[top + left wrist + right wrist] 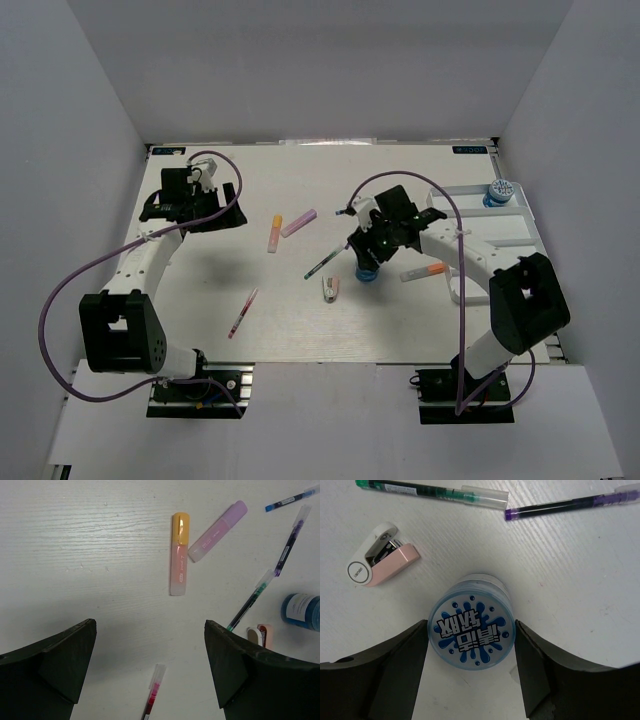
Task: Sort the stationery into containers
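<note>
My right gripper [368, 262] [470, 645] is shut on a round blue jar [471, 615] that is held up off the table; both fingers touch its sides. A pink-white mini stapler [380, 555], a green pen [435, 491] and a purple pen [570, 504] lie just beyond it. My left gripper [195, 212] [150, 665] is open and empty at the far left, above a red pen [153, 692]. An orange-capped highlighter [179, 555] and a pink-purple highlighter [217, 531] lie mid-table. The white divided tray [505, 240] stands at the right.
A second blue jar [499, 192] sits in the tray's far corner. An orange highlighter [424, 270] lies by the tray's left edge, under my right arm. A blue pen [290, 500] lies far right in the left wrist view. White walls enclose the table.
</note>
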Robot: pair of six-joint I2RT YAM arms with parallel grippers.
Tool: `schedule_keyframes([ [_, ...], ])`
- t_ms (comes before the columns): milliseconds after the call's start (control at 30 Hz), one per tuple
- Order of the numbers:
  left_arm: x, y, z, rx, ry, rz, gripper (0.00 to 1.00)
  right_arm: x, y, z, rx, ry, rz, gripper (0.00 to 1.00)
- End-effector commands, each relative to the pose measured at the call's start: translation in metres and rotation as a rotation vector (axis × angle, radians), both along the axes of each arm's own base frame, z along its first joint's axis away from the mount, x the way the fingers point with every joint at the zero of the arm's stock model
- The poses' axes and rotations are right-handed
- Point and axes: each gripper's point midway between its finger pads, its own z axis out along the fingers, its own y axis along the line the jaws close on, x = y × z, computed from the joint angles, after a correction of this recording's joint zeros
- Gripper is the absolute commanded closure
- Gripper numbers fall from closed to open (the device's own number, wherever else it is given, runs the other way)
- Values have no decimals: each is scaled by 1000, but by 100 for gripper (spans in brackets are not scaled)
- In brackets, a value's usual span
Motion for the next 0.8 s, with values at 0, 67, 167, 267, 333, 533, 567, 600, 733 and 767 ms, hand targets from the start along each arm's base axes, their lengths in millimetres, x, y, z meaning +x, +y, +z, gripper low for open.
schedule_keyframes([
  [0, 0, -3, 10, -11, -44, -20, 2, 31, 8, 56, 85, -121, -40, 98],
  [67, 0, -3, 9, -12, -43, -22, 2, 38, 6, 68, 91, -140, -57, 100],
  [167, 0, -3, 8, -11, -39, -25, 2, 64, -7, 96, 104, -208, -126, 100],
  [267, 2, -3, 9, -11, -40, -29, 2, 95, -28, 124, 104, -302, -211, 100],
  [333, 5, -4, 10, -12, -42, -33, 2, 114, -49, 137, 90, -357, -271, 100],
  [533, 13, -4, 15, -1, -54, -50, 2, 178, -134, 156, 70, -417, -489, 100],
  [567, 14, -3, 13, 1, -51, -48, 2, 182, -143, 157, 65, -411, -511, 100],
  [600, 15, -4, 14, -1, -51, -50, 2, 189, -159, 156, 68, -402, -540, 100],
  [733, 16, -5, 10, -6, -45, -58, 2, 211, -207, 141, 59, -373, -647, 100],
  [767, 16, -6, 10, -8, -44, -59, 2, 214, -211, 141, 66, -374, -651, 100],
])
